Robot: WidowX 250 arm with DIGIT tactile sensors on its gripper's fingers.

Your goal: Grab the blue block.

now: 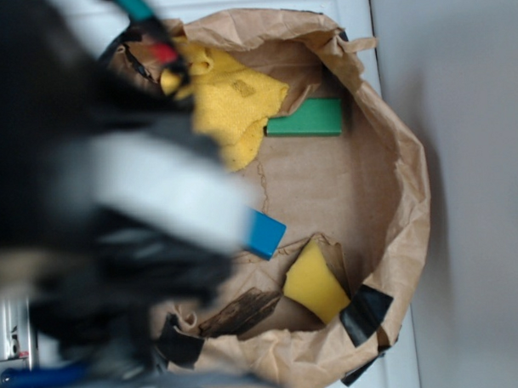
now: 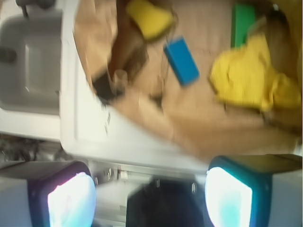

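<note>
The gripper (image 2: pixel 150 198) is hanging with jaws apart and empty, well short of the blue block (image 2: pixel 181 60), which is lying flat on the paper (image 1: pixel 327 187) between a yellow sponge and a yellow cloth, free for grabbing.

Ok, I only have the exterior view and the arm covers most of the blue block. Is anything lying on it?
Observer: No. In the wrist view the whole blue block shows, flat on the brown paper, with nothing on top.
Operator: Is the sponge touching it?
Observer: The yellow sponge sits close to one corner, but a narrow strip of paper seems to show between them.
Operator: And the gripper?
Observer: The gripper is open and empty. Its fingers are wide apart, and the block lies well ahead of them, not between them.
</note>
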